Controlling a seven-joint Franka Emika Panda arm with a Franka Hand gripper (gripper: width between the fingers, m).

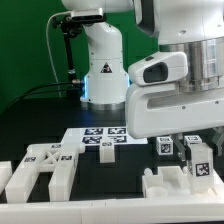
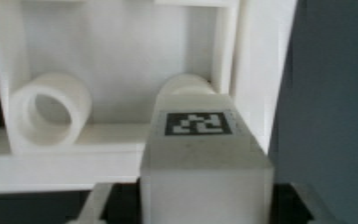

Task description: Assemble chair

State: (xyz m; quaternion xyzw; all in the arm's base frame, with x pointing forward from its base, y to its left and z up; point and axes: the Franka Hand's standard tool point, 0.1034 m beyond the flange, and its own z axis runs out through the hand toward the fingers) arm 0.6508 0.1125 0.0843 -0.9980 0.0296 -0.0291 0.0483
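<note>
My gripper (image 1: 192, 148) hangs at the exterior view's right and is shut on a long white chair piece (image 1: 198, 163) with square tags. In the wrist view the gripper (image 2: 202, 205) holds this piece (image 2: 202, 160), tag up, between its fingers (image 2: 114, 200). Just beyond its tip lies a white slotted chair frame (image 2: 140, 60) with a round ring (image 2: 48, 110) in one compartment. This frame shows in the exterior view (image 1: 170, 187) below the gripper. A flat cross-braced panel (image 1: 42, 166) lies at the exterior view's left. A small tagged block (image 1: 165, 147) sits beside the gripper.
The marker board (image 1: 100, 138) lies in the middle of the black table. The robot's white base (image 1: 100, 65) stands behind it with cables. A white rim (image 1: 90, 205) runs along the table's near edge.
</note>
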